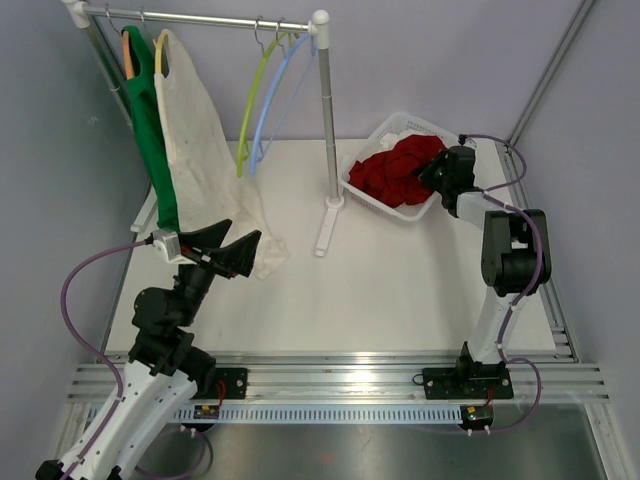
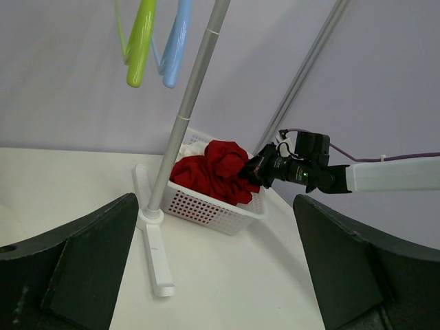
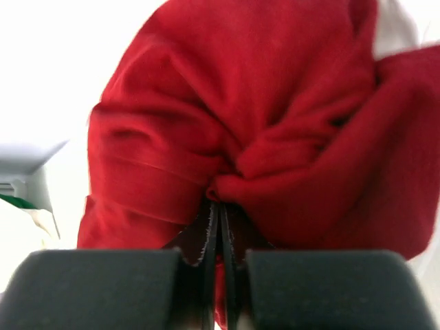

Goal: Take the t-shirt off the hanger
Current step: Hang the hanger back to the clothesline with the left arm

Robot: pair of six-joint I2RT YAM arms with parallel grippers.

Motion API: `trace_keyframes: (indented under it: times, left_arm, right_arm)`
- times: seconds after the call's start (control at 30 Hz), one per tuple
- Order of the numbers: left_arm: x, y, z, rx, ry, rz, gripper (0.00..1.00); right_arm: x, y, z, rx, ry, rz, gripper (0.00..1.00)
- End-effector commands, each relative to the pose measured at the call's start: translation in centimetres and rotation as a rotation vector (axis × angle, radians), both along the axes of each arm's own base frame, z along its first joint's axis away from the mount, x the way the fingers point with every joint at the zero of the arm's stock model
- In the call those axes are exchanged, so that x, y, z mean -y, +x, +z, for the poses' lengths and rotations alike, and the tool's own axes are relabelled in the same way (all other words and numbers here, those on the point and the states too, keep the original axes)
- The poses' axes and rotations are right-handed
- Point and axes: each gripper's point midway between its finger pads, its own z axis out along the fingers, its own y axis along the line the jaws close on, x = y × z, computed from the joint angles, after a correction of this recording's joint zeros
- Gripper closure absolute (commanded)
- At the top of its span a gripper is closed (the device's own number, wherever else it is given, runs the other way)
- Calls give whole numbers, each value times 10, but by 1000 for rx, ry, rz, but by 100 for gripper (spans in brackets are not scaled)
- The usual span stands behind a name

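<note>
T-shirt (image 1: pixel 395 170) is pinched by right hand (image 3: pixel 218 213) at edge of basket (image 1: pixel 375 203); left hand (image 1: pixel 240 240) released.

The red t-shirt (image 1: pixel 395 172) lies crumpled in the white basket (image 1: pixel 375 203); lime hanger (image 2: pixel 141 41) and blue hanger (image 2: pixel 177 41) hang bare.

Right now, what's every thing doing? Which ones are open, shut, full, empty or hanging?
left gripper, open and empty
right gripper, shut on the red t-shirt
red t-shirt, crumpled in the basket
basket, holding the red t-shirt
white t-shirt, hanging from the rail
green t-shirt, hanging from the rail
lime hanger, bare
blue hanger, bare
</note>
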Motion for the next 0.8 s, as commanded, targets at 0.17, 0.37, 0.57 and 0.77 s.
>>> trace_keyframes:
  times: [0.17, 0.37, 0.57, 0.77]
  left_arm:
    - [2, -4, 13, 48, 1, -16, 1]
    - [3, -4, 14, 49, 2, -19, 1]
    - [3, -4, 14, 47, 2, -17, 1]
    - [3, -4, 15, 46, 6, -16, 1]
  right_arm:
    - [-7, -18, 8, -12, -127, 12, 62]
    - [-4, -17, 42, 62, -191, -30, 49]
    - [-12, -20, 69, 141, -238, -10, 26]
    - [-20, -29, 89, 208, -276, 4, 1]
